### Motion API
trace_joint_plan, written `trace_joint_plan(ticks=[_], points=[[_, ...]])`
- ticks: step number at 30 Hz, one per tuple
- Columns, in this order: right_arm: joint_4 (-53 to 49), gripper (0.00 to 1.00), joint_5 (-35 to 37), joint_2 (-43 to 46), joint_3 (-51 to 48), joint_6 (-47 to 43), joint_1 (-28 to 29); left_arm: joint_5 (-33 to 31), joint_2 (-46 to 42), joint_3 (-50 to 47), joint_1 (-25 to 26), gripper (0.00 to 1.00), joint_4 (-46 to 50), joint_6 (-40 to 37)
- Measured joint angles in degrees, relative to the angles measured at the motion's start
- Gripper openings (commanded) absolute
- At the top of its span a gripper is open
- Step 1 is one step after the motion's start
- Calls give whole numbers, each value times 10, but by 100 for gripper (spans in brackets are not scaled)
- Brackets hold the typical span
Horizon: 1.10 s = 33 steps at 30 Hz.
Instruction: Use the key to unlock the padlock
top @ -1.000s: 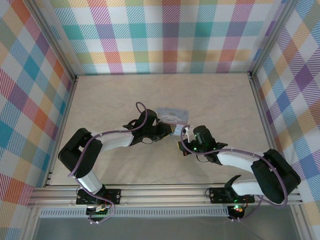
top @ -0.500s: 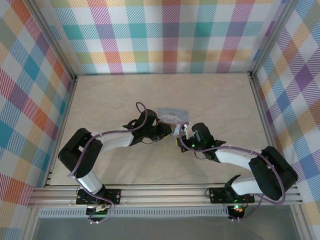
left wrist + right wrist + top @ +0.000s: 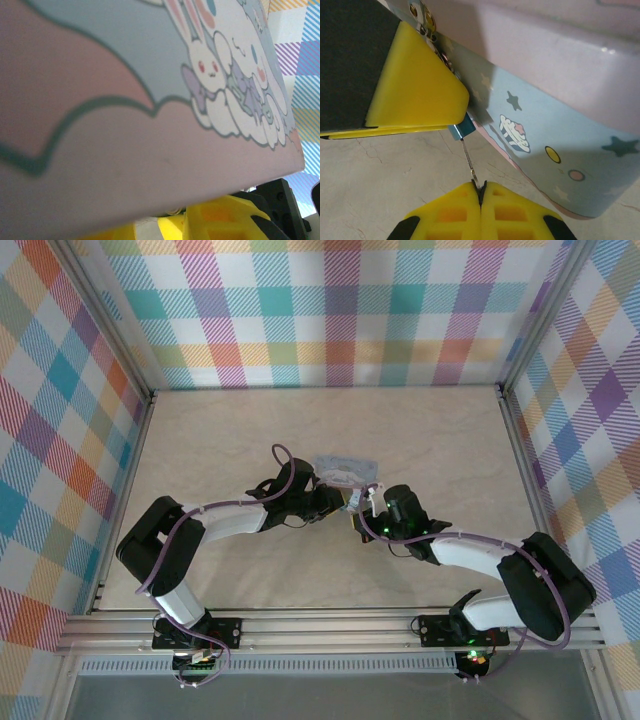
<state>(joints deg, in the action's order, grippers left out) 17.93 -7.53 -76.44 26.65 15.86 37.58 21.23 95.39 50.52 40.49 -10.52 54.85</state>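
Overhead cam; wrist cams close on tin

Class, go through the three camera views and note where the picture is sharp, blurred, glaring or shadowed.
Top external view: even light, no glare on the table. Left wrist view: the tin sits so close that its near side blurs; the printed rabbit is crisper. Right wrist view: the key and padlock are sharp; small glare spots on the tin's rim.

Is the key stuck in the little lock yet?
Looks in: the key, pinched by the right gripper, reaches the blue padlock with its tip. How deep, cannot tell.
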Motion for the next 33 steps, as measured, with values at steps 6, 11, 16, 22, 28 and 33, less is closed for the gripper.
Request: trace_joint_plan(ticks=[6, 11, 16, 22, 28, 33], points=[[2, 0, 0, -3, 0, 0, 0, 0, 0, 0, 0, 4, 0, 0], [12, 0, -4, -10, 0, 0, 0, 3, 0, 0, 0, 3, 0, 0], [24, 0, -4, -16, 0, 0, 0, 4, 0, 0, 0, 4, 1, 0], [31, 0, -4, -17, 0, 0, 0, 2, -3, 0, 0, 4, 1, 0], [46, 0, -9, -29, 0, -2, 0, -5, -7, 0, 0, 3, 10, 0], [57, 0, -12, -36, 0, -10, -1, -9, -10, 0, 0, 3, 15, 0]])
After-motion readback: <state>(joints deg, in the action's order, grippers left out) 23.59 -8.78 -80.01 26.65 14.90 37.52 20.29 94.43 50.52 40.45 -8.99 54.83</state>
